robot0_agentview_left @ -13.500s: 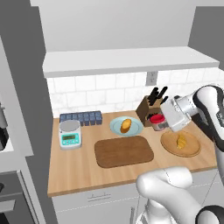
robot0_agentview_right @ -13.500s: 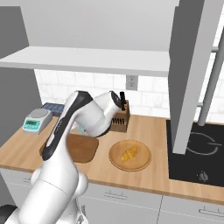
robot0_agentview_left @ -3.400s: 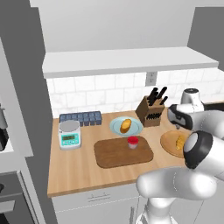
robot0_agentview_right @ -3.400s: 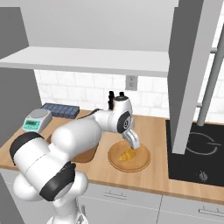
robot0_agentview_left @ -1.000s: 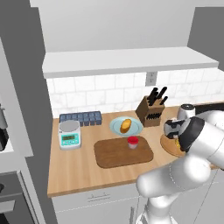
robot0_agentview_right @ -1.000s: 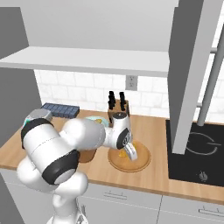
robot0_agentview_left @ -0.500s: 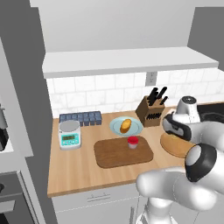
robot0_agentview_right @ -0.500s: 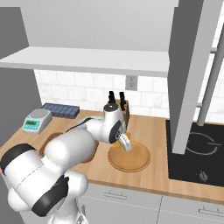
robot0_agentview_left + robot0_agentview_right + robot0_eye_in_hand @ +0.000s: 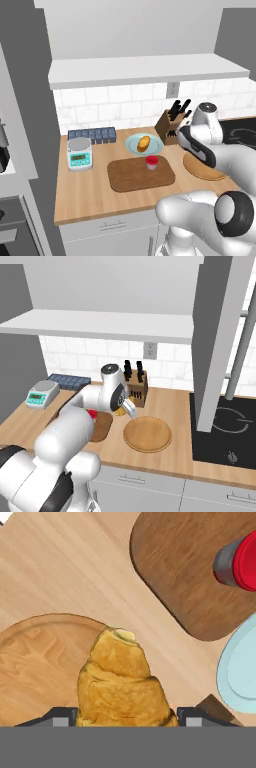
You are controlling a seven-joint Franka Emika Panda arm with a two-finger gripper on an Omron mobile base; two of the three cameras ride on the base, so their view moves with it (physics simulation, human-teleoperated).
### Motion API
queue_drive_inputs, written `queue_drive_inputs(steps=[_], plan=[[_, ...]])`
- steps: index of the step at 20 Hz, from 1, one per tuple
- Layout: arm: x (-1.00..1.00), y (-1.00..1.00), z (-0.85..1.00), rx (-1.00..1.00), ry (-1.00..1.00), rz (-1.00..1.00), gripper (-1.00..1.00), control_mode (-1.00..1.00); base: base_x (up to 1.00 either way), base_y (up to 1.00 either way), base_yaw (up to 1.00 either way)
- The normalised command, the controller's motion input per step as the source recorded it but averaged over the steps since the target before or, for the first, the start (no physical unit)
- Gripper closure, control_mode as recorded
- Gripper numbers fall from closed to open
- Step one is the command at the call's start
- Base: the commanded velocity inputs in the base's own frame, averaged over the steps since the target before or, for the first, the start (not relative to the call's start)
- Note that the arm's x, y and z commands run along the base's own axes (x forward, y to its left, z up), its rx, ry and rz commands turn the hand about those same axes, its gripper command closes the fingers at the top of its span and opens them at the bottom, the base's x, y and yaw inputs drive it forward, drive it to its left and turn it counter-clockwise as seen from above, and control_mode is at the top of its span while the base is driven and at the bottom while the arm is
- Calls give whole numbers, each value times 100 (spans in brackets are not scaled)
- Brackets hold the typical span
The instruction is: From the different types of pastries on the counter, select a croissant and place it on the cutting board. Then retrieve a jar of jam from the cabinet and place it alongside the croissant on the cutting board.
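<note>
Croissant point(image 9: 121, 684) lifted off tan plate point(image 9: 148, 434), clamped in hand point(image 9: 122, 714); board point(image 9: 195, 567) at 1 o'clock, jam point(image 9: 151, 162) already there.

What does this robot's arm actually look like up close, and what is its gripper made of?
The arm is built of fat, rounded, glossy white segments with dark grey bands at the joints. The gripper ends in two small dark fingertips. No cables or markings are visible.

Croissant point(image 9: 122, 687) between fingertips point(image 9: 59, 717), just above gripper point(image 9: 122, 718), over round wooden plate point(image 9: 35, 662) edge and counter point(image 9: 75, 572). Plate left of and below croissant. Cutting board point(image 9: 190, 567) ahead, upper right. Jar of jam point(image 9: 240, 562) on board, far right. Pale plate point(image 9: 240, 667) right, beside board.
</note>
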Motion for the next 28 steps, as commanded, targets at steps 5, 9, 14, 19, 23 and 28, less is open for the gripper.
queue_drive_inputs(steps=[5, 9, 14, 19, 23, 28], plan=[[4, 46, 55, 0, 0, 13, 100, -100, 0, 0, 0], [6, 52, 53, -1, 0, 13, 100, -100, 0, 0, 0], [2, 54, 43, -2, 0, 11, 100, -100, 0, 0, 0], [0, 64, 34, -5, 1, 10, 100, -100, 0, 0, 0], [0, 74, 22, -7, 5, 8, 100, -100, 0, 0, 0], [0, 76, 2, -10, 12, 5, 100, -100, 0, 0, 0]])
